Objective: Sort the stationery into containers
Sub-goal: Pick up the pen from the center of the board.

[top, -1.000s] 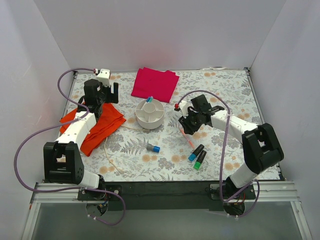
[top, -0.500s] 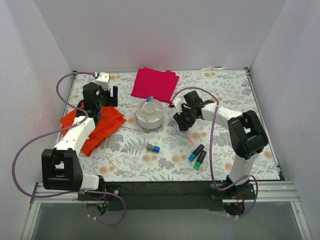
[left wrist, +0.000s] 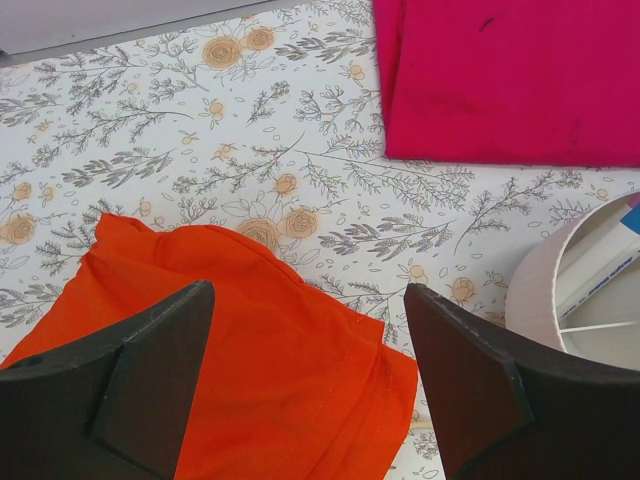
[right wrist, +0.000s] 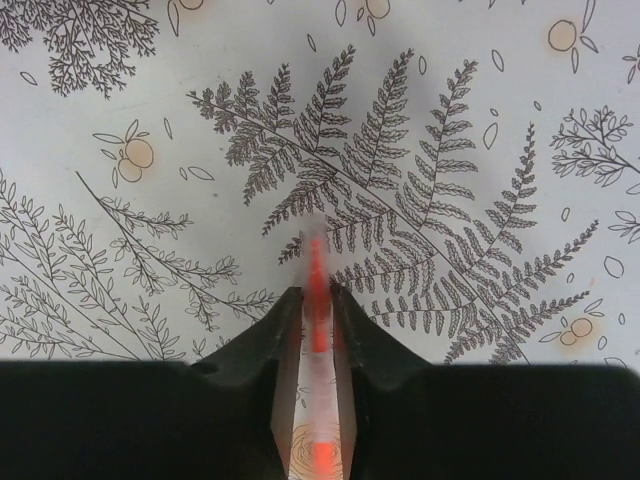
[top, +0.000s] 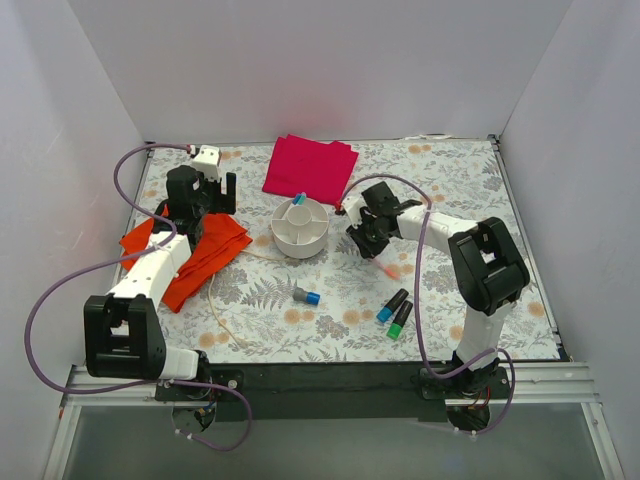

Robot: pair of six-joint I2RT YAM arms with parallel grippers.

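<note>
My right gripper (top: 366, 236) is shut on a thin pink pen (top: 385, 266) that slants down to its right, just right of the round white divided dish (top: 300, 230). In the right wrist view the pen (right wrist: 317, 262) is pinched between the fingertips of that gripper (right wrist: 317, 293), above the patterned table. A blue-tipped item (top: 299, 200) lies in the dish. A grey-blue stub (top: 306, 296) and two black markers, one blue-capped (top: 391, 305) and one green-capped (top: 401, 320), lie on the table. My left gripper (top: 205, 196) is open and empty over the orange-red cloth (left wrist: 250, 350).
A magenta folded cloth (top: 310, 165) lies behind the dish. The orange-red cloth (top: 190, 250) covers the left side. A thin pale line (top: 215, 300) curves across the table left of the stub. White walls stand on three sides. The dish rim (left wrist: 545, 290) shows in the left wrist view.
My right gripper has moved down and closed on the pink pen. My left gripper has shifted slightly to the front and stays open.
</note>
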